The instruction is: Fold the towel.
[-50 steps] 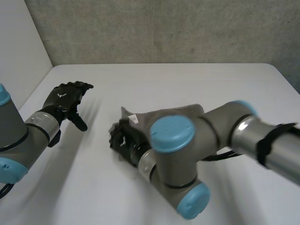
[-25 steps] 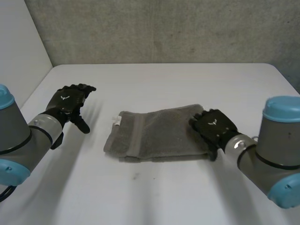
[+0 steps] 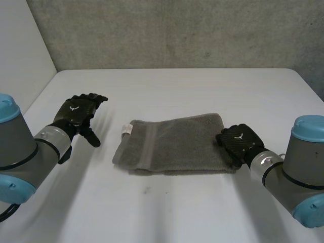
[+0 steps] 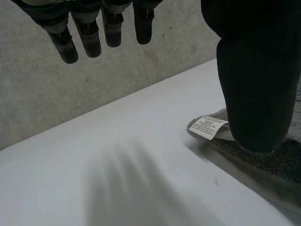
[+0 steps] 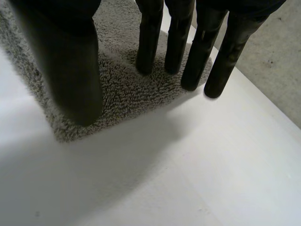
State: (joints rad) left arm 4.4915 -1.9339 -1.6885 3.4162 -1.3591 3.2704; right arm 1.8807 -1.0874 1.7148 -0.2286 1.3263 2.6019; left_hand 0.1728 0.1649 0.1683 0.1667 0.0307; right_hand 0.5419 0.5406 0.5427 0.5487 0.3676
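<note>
The right hand point(image 3: 237, 142), fingers straight over the right edge of the towel point(image 3: 177, 144) at mid-frame, should pinch all layers evenly; the left hand point(image 3: 76, 112) hangs spread, empty.

- Towel point(image 3: 172, 144) lies flat near the middle of the table point(image 3: 202, 91), its long side running left to right.
- Label point(image 3: 126, 129) sits at the towel's far left corner.
- Left hand point(image 3: 76, 112) is left of the towel, well apart from it, over bare table.
- Right hand point(image 3: 237, 140) is at the towel's right end, with straight fingers point(image 5: 150, 42) reaching over the right edge.
- Wall point(image 3: 177, 30) stands behind the table's far edge.
</note>
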